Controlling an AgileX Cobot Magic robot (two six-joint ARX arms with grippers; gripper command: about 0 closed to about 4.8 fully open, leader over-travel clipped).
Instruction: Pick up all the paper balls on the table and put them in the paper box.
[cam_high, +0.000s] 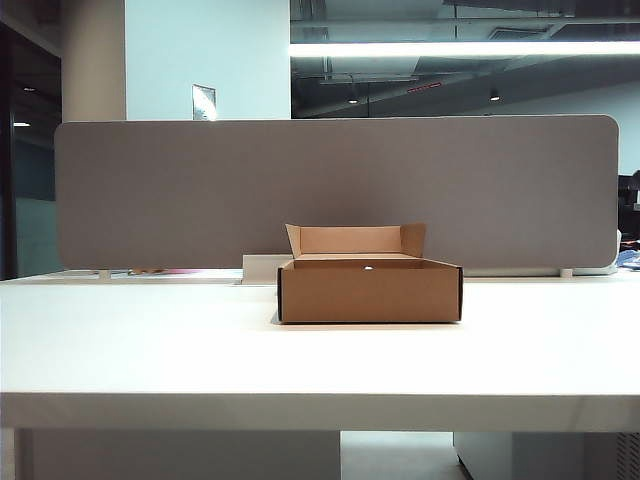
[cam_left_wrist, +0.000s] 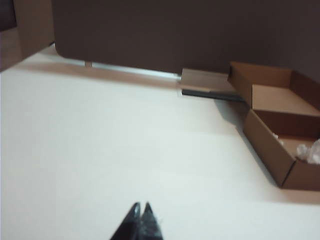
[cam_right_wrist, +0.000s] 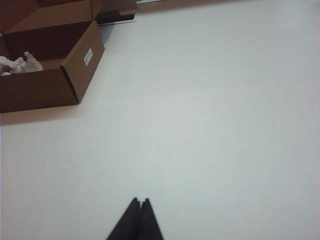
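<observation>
The paper balls (cam_right_wrist: 20, 64) lie inside the paper box (cam_high: 370, 290) mid-table (cam_high: 150, 350), while left tool (cam_left_wrist: 140, 210) and right tool (cam_right_wrist: 140, 202), closed empty, hover apart; the task looks finished, calling for no further pick.

From the exterior view I cannot see inside the paper box (cam_high: 370, 290); its front wall hides the paper balls (cam_left_wrist: 309, 151), and neither arm shows there. In the left wrist view the box is cut by the pic edge and the whole frame is a bit blurred, so the balls are only a white lump. The left gripper (cam_left_wrist: 140, 207) and right gripper (cam_right_wrist: 140, 201) show only dark tips pressed together, the rest is cut off.
</observation>
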